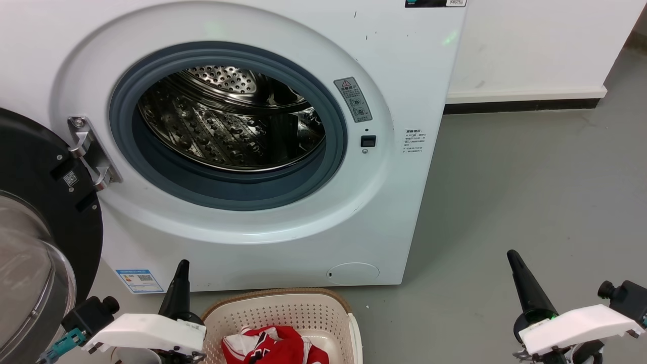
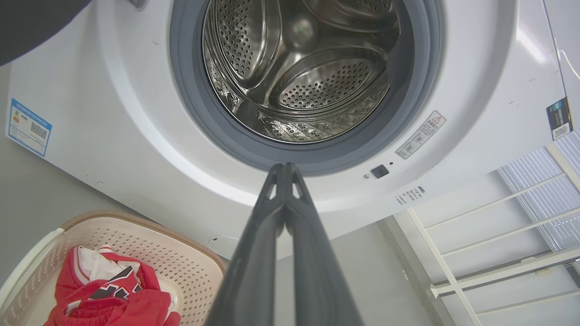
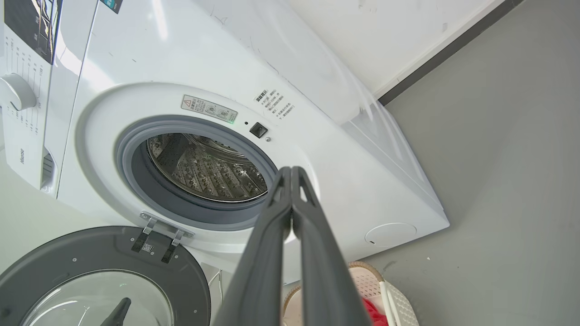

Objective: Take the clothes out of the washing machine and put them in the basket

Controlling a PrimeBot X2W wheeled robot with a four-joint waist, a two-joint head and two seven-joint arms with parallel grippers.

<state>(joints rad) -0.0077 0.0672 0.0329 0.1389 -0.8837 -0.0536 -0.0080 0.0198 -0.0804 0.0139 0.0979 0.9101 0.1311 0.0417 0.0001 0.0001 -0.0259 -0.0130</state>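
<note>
Grey floor [image 1: 530, 192], perhaps concrete; white wall [image 1: 530, 45]

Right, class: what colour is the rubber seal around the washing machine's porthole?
Grey; the seal shows best in the head view.

Looks like a laundry or utility room: large white front-loading washing machine [image 1: 404, 76] with perforated steel drum [image 1: 227, 131] and black-framed glass door [image 1: 30, 167] swung open, standing on a grey floor [image 1: 530, 192] against a plain white wall [image 1: 530, 40] with dark skirting strip [image 1: 520, 105], low cream perforated plastic basket [image 1: 283, 308] at its foot.
</note>
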